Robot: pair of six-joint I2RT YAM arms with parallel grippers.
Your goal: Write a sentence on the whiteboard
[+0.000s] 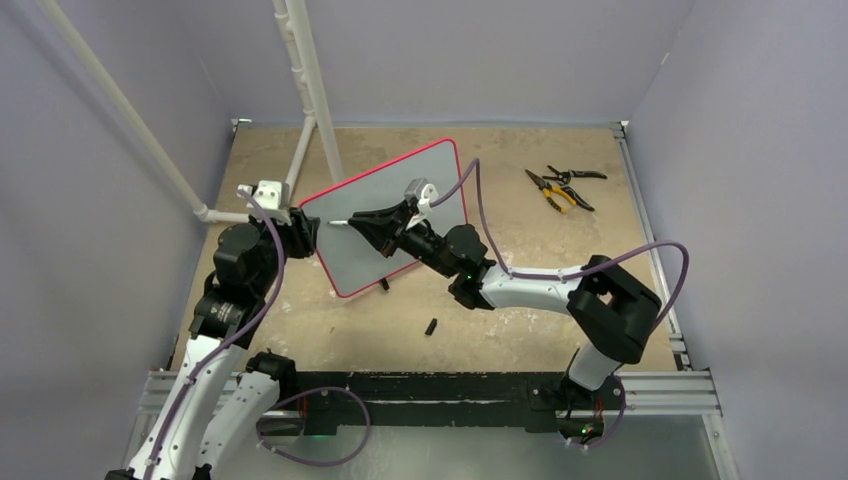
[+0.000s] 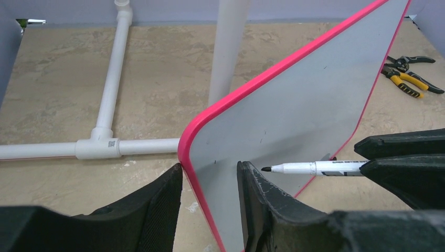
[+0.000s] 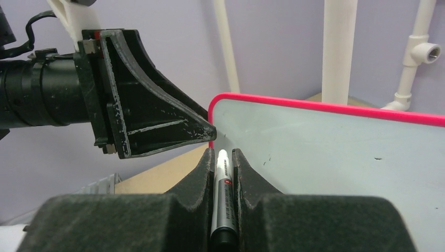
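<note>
Top: whiteboard (image 1: 345,255) stands tilted on the table (image 1: 520,190), left of centre. Thin stiff panel, probably light and tippy, so hold it by the rim.
Left wrist: left gripper (image 2: 210,173) jaws straddle the rounded pink edge; can't tell if they bite. Face is glossy, slick, no writing.
Right wrist: right gripper (image 3: 223,157) jaws pinch the marker (image 3: 223,181) barrel, tip near the board's corner.

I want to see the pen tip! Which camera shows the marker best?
The left wrist view: the marker lies sideways there, black tip and white barrel clear against the whiteboard. The right wrist view looks along it, squeezed between the jaws of the right gripper. The top view shows only a tiny white sliver.
</note>
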